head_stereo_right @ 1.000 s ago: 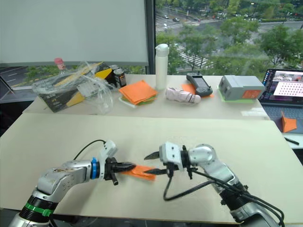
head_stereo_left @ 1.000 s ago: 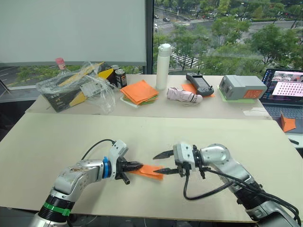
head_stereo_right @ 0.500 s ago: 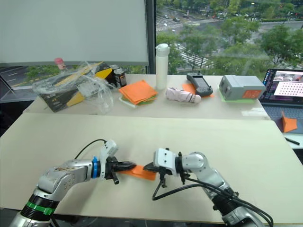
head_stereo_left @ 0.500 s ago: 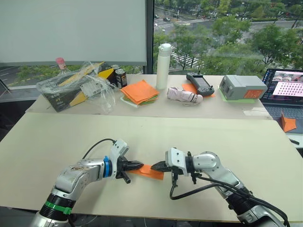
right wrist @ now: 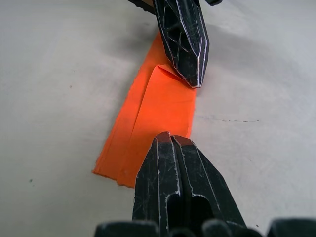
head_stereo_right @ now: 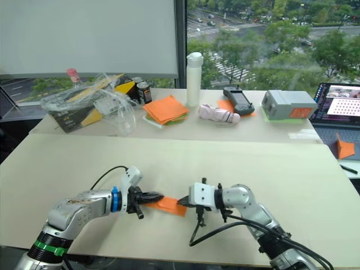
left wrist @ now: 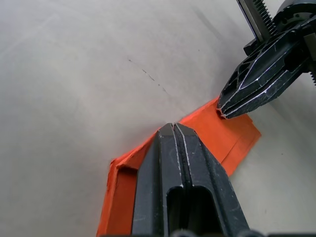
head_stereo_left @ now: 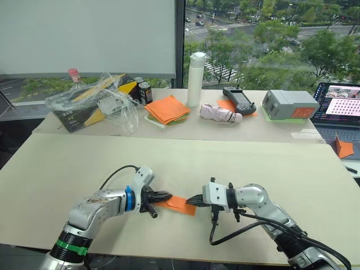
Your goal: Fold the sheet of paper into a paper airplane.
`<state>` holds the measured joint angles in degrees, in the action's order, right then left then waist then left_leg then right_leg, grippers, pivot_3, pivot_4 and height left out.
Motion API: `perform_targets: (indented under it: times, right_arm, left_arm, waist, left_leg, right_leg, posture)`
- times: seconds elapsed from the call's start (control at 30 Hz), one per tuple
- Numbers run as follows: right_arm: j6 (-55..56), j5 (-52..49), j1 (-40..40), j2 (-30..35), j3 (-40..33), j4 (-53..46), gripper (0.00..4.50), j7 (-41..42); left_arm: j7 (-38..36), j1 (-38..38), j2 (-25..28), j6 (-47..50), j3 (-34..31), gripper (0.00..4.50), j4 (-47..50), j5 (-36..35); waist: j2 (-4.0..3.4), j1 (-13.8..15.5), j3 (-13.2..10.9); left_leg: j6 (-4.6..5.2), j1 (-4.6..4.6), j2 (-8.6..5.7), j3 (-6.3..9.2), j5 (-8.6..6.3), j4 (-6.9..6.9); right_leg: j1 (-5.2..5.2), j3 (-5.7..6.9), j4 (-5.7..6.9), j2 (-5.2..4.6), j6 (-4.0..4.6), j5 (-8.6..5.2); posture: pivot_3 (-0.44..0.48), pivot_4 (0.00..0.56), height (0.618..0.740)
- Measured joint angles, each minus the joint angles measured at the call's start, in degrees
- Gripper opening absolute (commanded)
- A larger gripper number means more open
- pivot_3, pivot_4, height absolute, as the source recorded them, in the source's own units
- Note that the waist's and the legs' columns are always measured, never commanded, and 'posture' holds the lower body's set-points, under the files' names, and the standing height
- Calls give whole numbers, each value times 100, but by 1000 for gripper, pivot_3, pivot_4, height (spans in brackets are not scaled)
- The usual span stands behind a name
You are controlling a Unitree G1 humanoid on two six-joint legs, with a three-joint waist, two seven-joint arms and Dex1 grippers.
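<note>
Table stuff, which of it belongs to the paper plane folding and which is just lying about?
In the job: folded orange paper, left end effector, right end effector, both shut and pressing on it.

Lying about: stack of orange and green sheets, white bottle, can, plastic bag, grey box, laptop.

2 pale tables stand end to end — the near table (head_stereo_left: 67, 169) broad and plain, the far table (head_stereo_left: 169, 130) pushed against the window (head_stereo_left: 270, 39). A white roller blind (head_stereo_left: 84, 36) covers the left pane; the right shows green treetops and a street in daylight — soft, even light falls across both tabletops.
</note>
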<state>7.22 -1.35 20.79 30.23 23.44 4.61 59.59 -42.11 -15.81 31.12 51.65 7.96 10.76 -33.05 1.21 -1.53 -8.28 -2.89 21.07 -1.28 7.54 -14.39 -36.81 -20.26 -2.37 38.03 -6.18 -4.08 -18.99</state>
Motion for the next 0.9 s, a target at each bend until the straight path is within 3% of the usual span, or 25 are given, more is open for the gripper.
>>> perform_targets:
  times: [0.47, 0.9]
  right_arm:
    - [2, 10, -42, 3, -15, -52, 15, 15]
    - [-1, 26, -32, 3, 1, -62, 15, 128]
  left_arm:
    - [-38, 67, 77, -57, 140, 0, 165, 141]
    - [-221, 428, 300, -422, -210, 0, 72, 141]
  waist:
    - [0, 20, 0]
    - [-9, -82, 6]
  left_leg:
    - [2, 0, 1, -1, -2, 4]
    - [3, -17, 5, -1, -2, 14]
  right_leg:
    - [-1, 0, -3, 0, 0, 0]
    - [6, -1, 0, 4, 0, 0]
  posture:
    - [0, 150, 740]
    - [0, 150, 740]
